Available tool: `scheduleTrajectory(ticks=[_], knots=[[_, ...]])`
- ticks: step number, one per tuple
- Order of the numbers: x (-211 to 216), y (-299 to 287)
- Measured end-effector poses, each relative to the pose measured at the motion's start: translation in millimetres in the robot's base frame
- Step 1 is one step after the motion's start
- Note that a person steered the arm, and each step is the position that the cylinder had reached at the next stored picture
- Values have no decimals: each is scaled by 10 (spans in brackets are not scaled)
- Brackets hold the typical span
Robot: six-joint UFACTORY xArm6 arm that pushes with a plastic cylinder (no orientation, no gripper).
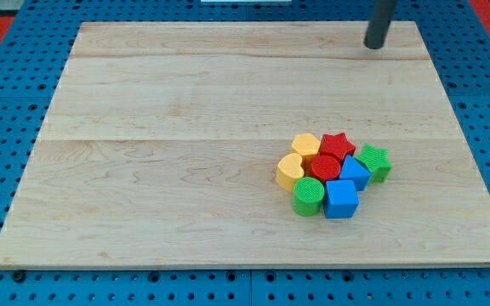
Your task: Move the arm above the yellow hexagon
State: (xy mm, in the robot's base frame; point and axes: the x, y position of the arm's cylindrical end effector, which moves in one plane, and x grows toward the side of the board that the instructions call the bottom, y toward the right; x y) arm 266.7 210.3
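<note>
Camera view: my tip (373,46) is hovering near table (185,127) top-right corner, holding nothing; yellow hexagon (305,145) is lying in the block cluster, toward bottom-right, touching red star (337,145).

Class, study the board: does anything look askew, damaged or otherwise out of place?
Nothing stands out. The blocks sit upright in one tight cluster, including the yellow hexagon and red star, on an unmarked wooden board. My tip is far off, toward the view's top.

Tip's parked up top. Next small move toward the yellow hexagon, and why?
Probably slide my tip toward the view's bottom-left: the yellow hexagon sits at the cluster's top-left, beside the red star, well below the tip, with bare board between.
</note>
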Motion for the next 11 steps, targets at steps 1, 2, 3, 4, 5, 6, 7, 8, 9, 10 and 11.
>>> scheduleTrajectory(ticks=[1, 2, 3, 4, 5, 6, 7, 8, 9, 10, 11], knots=[[320, -97], [322, -258], [322, -258], [336, -257], [336, -257], [408, -257], [625, -274], [625, -275], [625, -278], [626, -278], [626, -326]])
